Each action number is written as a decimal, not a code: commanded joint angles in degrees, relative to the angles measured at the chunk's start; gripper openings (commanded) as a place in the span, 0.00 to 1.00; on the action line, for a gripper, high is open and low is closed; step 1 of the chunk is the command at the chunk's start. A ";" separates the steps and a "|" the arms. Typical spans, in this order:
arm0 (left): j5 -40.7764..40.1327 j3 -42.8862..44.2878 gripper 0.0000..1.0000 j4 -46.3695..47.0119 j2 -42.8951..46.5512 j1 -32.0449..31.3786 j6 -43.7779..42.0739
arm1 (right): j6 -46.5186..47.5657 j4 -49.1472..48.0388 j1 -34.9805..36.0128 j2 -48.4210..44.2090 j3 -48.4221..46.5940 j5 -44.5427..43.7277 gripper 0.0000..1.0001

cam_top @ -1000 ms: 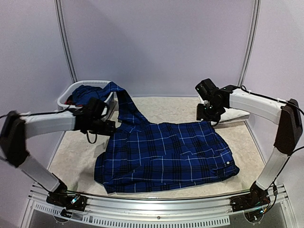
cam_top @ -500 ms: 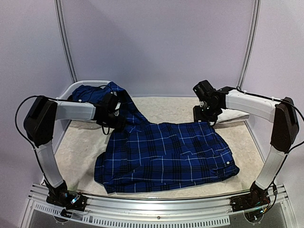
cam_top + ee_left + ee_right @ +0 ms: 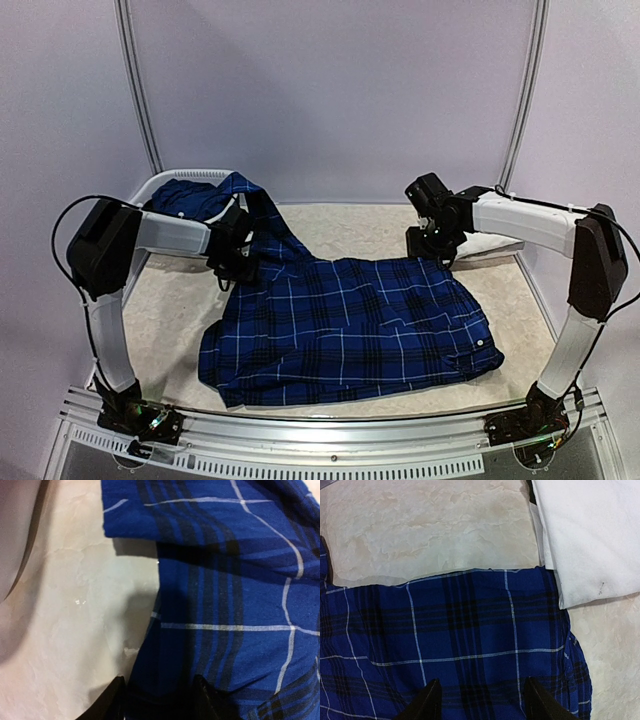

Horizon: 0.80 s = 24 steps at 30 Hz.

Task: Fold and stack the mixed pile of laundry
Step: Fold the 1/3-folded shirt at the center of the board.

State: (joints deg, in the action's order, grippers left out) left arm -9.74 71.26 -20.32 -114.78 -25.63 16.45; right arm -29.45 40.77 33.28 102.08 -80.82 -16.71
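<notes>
Basket (image 3: 165, 178) mostly hidden behind shirt (image 3: 340, 320) and left arm (image 3: 175, 232). White cloth (image 3: 495, 243) partly behind right arm (image 3: 520, 220). Left claw (image 3: 157, 680) and right claw (image 3: 482, 680) cut off at bottom edge.

the shirt (image 3: 350, 320) was blue plaid with black bands and thin white lines; the folded garment (image 3: 590, 535) white, tabletop (image 3: 420, 525) mottled beige.

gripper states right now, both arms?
Left gripper: open, fingers straddling the plaid shirt, no grip visible.
Right gripper: open over the plaid shirt, holding nothing.
</notes>
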 commanded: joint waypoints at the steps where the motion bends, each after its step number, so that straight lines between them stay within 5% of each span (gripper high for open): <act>1: 2.78 0.32 0.46 -1.11 -2.30 0.80 1.25 | 0.43 -0.36 -0.40 0.92 -0.18 0.22 0.56; 7: 3.06 -2.72 0.29 1.01 -3.33 0.61 2.26 | 0.79 0.17 -0.38 1.14 -1.67 -0.43 0.56; 12: 1.77 -5.01 0.00 2.01 -1.43 0.58 2.61 | 0.84 0.39 -0.40 2.20 -4.08 -0.38 0.56; 24: -4.50 -14.67 0.00 2.32 12.73 0.49 3.97 | -2.56 3.91 -1.56 10.78 -16.46 0.53 0.59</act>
State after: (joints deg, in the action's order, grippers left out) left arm -11.92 58.54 -16.12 -105.58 -25.47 19.68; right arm -29.91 42.00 33.12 108.33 -93.12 -16.73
